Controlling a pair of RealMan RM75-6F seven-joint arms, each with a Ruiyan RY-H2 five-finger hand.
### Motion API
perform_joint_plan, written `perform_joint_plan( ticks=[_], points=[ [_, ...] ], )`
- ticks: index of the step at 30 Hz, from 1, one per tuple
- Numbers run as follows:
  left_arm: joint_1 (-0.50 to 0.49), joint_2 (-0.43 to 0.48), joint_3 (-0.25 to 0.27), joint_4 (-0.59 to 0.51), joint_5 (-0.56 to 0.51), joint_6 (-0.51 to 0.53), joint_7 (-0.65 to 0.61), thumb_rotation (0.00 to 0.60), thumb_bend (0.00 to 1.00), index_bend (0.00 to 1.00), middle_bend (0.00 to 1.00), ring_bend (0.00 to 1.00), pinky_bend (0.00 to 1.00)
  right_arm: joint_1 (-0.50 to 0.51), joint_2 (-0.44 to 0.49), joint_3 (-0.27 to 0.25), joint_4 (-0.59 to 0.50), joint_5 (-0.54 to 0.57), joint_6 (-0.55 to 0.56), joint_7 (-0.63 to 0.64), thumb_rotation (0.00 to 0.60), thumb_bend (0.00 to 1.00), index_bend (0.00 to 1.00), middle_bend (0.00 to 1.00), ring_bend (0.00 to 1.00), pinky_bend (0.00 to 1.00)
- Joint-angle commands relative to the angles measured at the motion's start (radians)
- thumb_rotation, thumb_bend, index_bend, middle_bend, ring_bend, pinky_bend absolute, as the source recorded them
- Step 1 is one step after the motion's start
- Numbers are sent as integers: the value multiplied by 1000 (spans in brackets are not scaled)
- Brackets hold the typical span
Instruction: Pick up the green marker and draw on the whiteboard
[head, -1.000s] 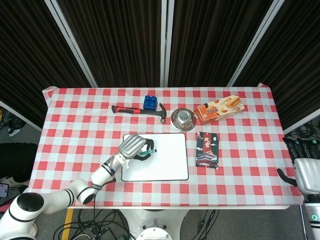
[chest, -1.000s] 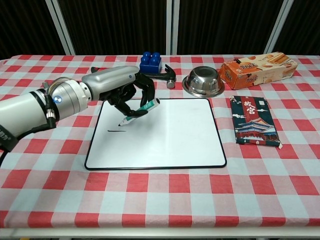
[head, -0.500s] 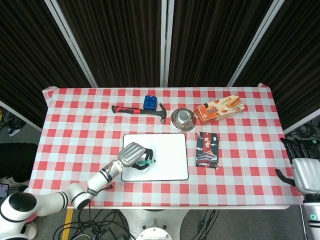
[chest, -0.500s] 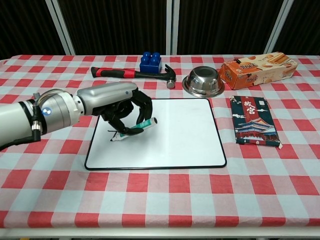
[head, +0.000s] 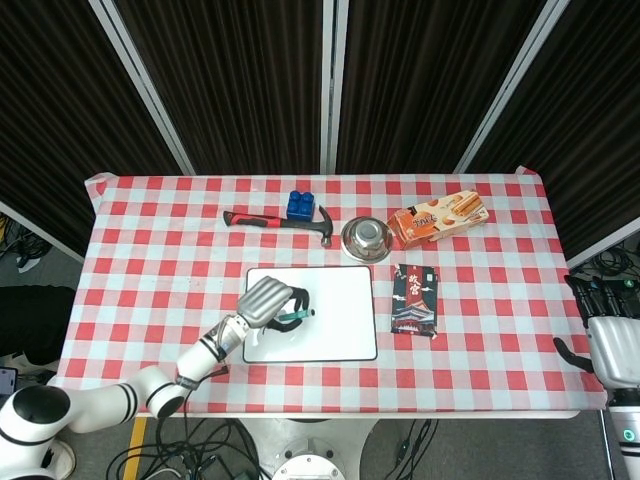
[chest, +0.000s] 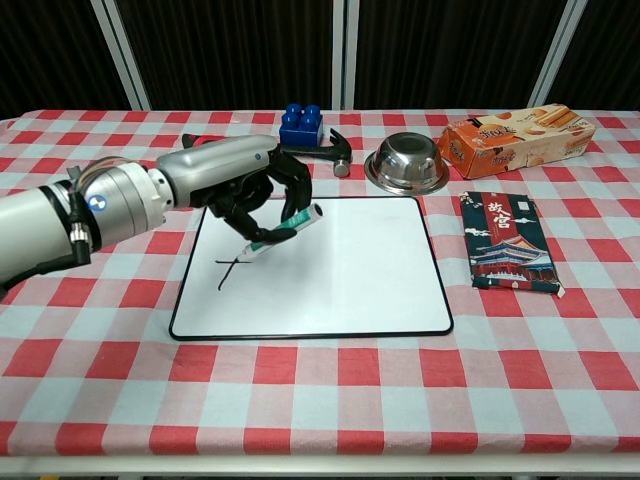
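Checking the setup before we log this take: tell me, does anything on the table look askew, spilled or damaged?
Nothing stands out. The left hand holds the green marker over the whiteboard, which lies flat. The metal bowl sits upside down, nothing spilled.

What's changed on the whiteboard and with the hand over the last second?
The left hand, holding the green marker throughout, swept toward the whiteboard's near edge and then back up. The single short dash at the board's left side is now a cross, with a slanted stroke through it. The hammer, steel bowl, both boxes and the right hand beyond the table's edge stayed where they were.
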Motion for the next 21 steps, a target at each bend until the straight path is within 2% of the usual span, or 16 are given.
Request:
perform_joint_plan(
  ticks=[1, 12, 21],
  points=[
    [-10, -23, -10, 33, -13, -17, -5, 600, 408, 540, 558, 781, 883, 3, 1, 1, -1, 1, -3, -3, 600, 155, 50, 119, 30, 136],
    [-13, -58, -7, 93, -22, -39, -36, 600, 408, 540, 558, 781, 883, 4, 1, 1, -2, 7, -11, -5, 600, 155, 51, 119, 30, 137],
    [-25, -56, -1, 1, -5, -47, -37, 600, 408, 540, 558, 781, 883, -5, 7, -3, 2, 4, 1, 4, 600, 155, 53, 119, 30, 138]
  ],
)
